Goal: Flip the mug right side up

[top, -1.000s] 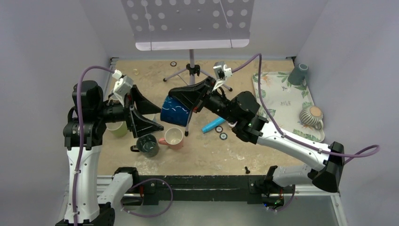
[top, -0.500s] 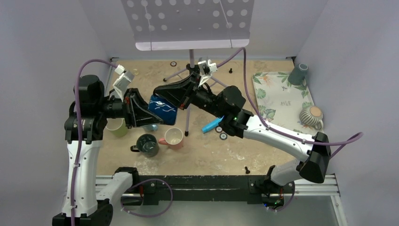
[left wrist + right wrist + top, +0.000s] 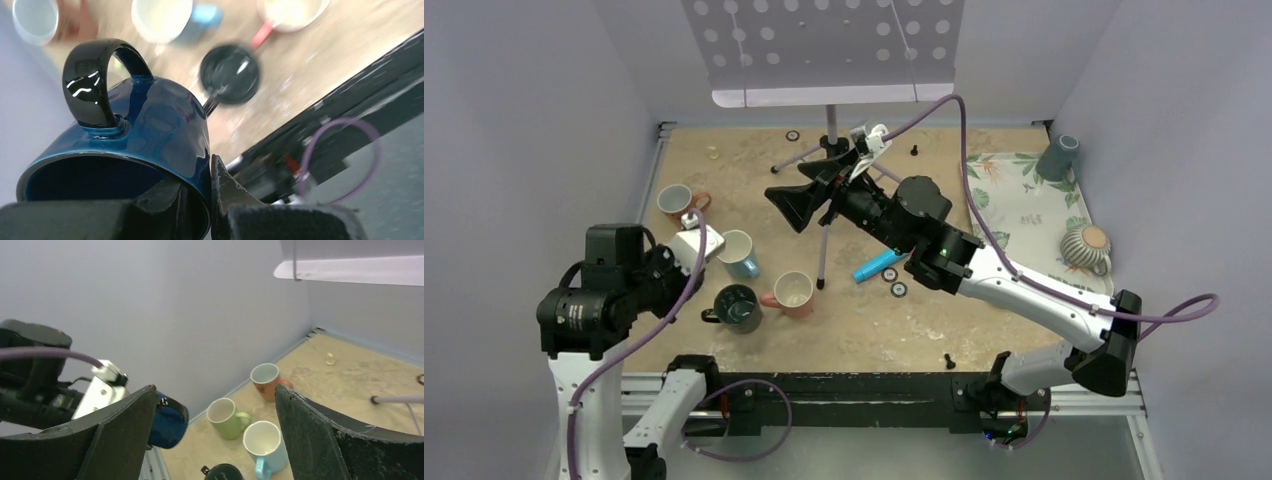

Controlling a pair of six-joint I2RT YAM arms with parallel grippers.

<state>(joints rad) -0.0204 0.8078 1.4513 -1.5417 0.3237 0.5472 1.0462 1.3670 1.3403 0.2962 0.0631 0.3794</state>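
The dark blue mug (image 3: 150, 125) with a black handle (image 3: 92, 85) hangs in the air at the table's left side, tilted. My left gripper (image 3: 210, 167) is shut on its rim, one finger inside the mug and one outside. The right wrist view shows the same mug (image 3: 167, 424) at my left wrist, next to the left wall. In the top view the left wrist hides the mug. My right gripper (image 3: 809, 197) is open and holds nothing, raised over the middle of the table, apart from the mug.
Upright on the table's left part stand an orange mug (image 3: 674, 200), a light blue mug (image 3: 737, 252), a dark mug (image 3: 739, 305), a pink mug (image 3: 792, 290) and a green mug (image 3: 227, 417). A music stand (image 3: 829, 140) rises behind my right gripper. A flowered tray (image 3: 1024, 215) lies at right.
My right gripper has opened and let go of the blue mug. My left arm, shut on the mug's rim, has carried it toward the near left, uncovering the orange and light blue mugs.
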